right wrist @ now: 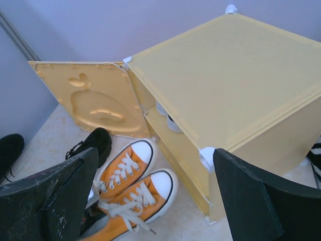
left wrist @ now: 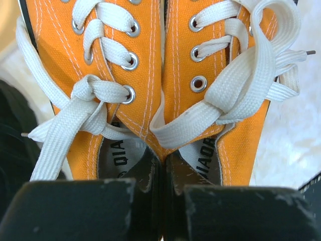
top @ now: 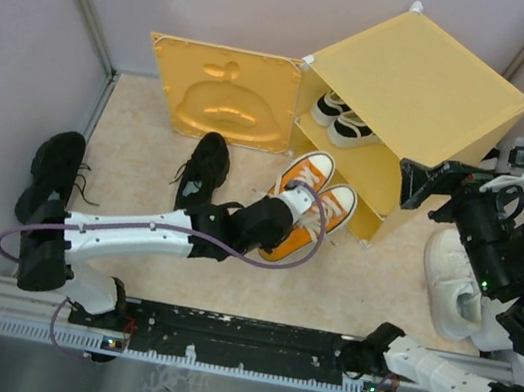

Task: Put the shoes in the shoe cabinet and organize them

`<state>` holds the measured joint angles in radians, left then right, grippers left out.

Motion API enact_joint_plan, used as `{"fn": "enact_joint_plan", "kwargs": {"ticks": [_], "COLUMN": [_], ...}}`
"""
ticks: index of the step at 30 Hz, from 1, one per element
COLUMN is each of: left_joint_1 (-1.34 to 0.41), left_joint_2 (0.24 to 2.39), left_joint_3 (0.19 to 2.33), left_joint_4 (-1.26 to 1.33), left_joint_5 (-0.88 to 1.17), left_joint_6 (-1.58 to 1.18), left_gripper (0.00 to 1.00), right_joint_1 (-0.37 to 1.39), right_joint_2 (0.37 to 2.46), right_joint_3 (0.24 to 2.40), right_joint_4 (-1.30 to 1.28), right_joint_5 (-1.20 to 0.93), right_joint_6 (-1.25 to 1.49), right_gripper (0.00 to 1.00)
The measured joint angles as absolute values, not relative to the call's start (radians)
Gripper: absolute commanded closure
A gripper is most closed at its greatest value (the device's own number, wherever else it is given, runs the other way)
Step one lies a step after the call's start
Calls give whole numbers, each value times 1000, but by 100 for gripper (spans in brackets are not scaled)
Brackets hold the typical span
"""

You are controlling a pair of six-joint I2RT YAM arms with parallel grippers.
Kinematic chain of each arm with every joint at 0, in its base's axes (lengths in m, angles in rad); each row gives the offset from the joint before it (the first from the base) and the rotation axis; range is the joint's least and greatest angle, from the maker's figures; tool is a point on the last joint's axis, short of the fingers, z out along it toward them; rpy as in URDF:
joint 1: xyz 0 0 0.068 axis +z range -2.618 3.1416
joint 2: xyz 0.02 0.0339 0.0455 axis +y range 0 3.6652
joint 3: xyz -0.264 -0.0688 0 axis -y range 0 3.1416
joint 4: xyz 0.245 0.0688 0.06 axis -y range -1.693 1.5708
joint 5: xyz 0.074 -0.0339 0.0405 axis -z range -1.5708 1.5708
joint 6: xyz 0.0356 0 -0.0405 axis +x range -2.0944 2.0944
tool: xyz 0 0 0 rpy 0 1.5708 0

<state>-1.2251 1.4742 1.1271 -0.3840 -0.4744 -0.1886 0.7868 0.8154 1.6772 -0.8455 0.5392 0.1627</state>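
Orange sneakers (top: 324, 192) side by side held above counter (top: 136, 164), toes at the lower opening of the shoe cabinet (top: 414, 81). Left end effector (left wrist: 163, 188) pinches both inner heel collars together, likely so the pair moves as one. Right end effector (right wrist: 155, 196) spread, empty, above cabinet. Black-and-white pair (top: 342, 119) on upper shelf.

I'm working in a lab test booth: plain lilac panels (top: 20, 11) far and left, metal rail (top: 242, 367) near.
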Motion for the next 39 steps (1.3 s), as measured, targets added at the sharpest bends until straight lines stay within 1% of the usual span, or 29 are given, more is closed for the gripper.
{"fn": "enact_joint_plan", "kwargs": {"ticks": [8, 15, 22, 30, 34, 39], "left_joint_1": [-1148, -1108, -1074, -1052, -1037, -1028], "left_joint_2": [1489, 1690, 1895, 1951, 1966, 2033], "left_joint_3": [1272, 1478, 1680, 1760, 1768, 1834], "left_joint_4": [-273, -208, -185, -170, -158, -152], "left_joint_5": [-548, -558, -466, -386, -325, -241], "left_joint_6": [-69, 28, 88, 101, 89, 85], "left_gripper": [100, 100, 100, 100, 100, 100], "right_joint_1": [787, 787, 787, 787, 787, 787], "right_joint_2": [855, 892, 890, 882, 868, 854], "right_joint_3": [1766, 1769, 1769, 1769, 1769, 1767], "right_joint_4": [-888, -899, -905, -906, -906, -906], "right_joint_5": [518, 499, 497, 499, 505, 511], "right_joint_6": [134, 123, 123, 123, 123, 123], "right_gripper": [3, 3, 3, 3, 3, 3]}}
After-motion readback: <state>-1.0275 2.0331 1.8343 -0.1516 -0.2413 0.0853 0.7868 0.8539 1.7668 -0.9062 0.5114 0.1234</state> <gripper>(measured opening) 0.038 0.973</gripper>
